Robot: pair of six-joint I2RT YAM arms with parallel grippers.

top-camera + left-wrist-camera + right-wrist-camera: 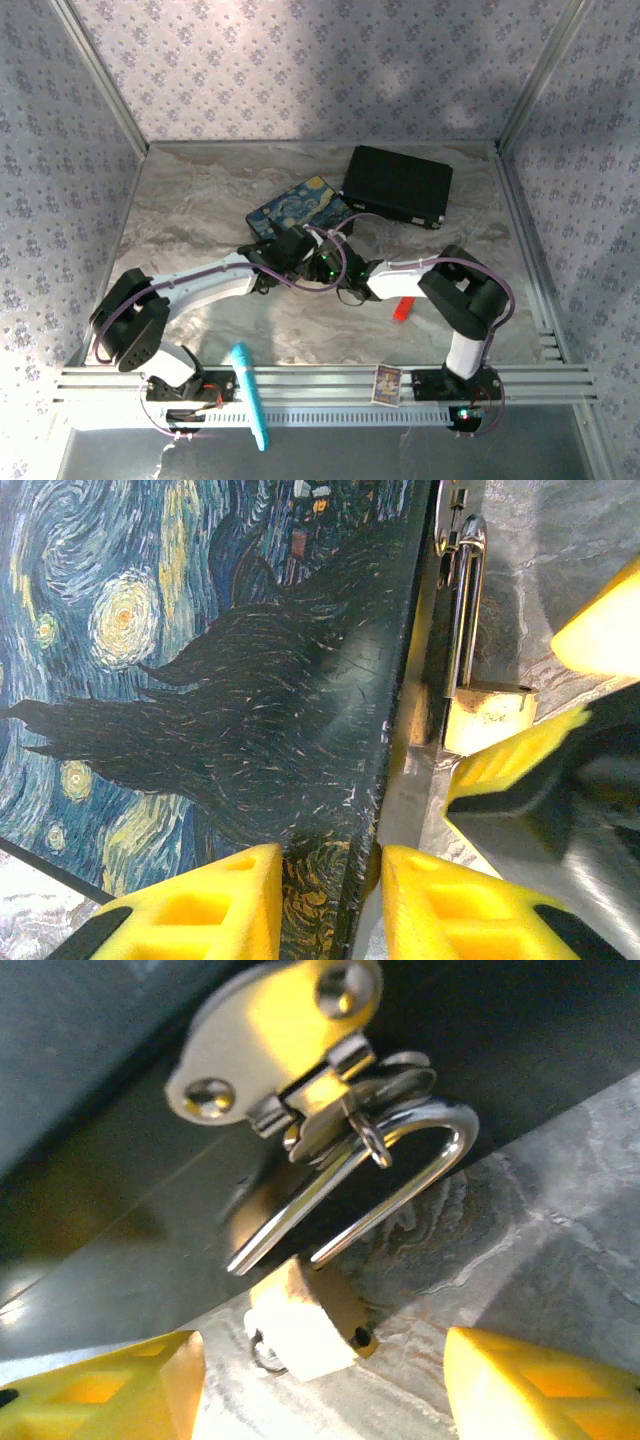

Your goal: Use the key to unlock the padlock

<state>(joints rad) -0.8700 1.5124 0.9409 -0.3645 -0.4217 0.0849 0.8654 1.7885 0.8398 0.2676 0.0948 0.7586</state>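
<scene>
The brass padlock [305, 1320] lies on the marble floor against the painted box [200, 680], and its silver shackle [400, 1175] is threaded through the box's hasp [270, 1040]. One shackle leg ends free beside the body, while the other enters it. The key is hidden; a thin wire ring [260, 1352] pokes out under the body's near end. My right gripper [320, 1370] is open, with one finger on each side of the padlock body and not touching it. My left gripper [330, 870] is part open over the painted box's front edge, with the padlock [487, 715] just right of it.
A black case [400, 185] lies to the right of the painted box [300, 205]. A red block [403, 308] sits by the right arm. On the near rail are a cyan tool [250, 395] and a small card [387, 383]. Patterned walls close three sides.
</scene>
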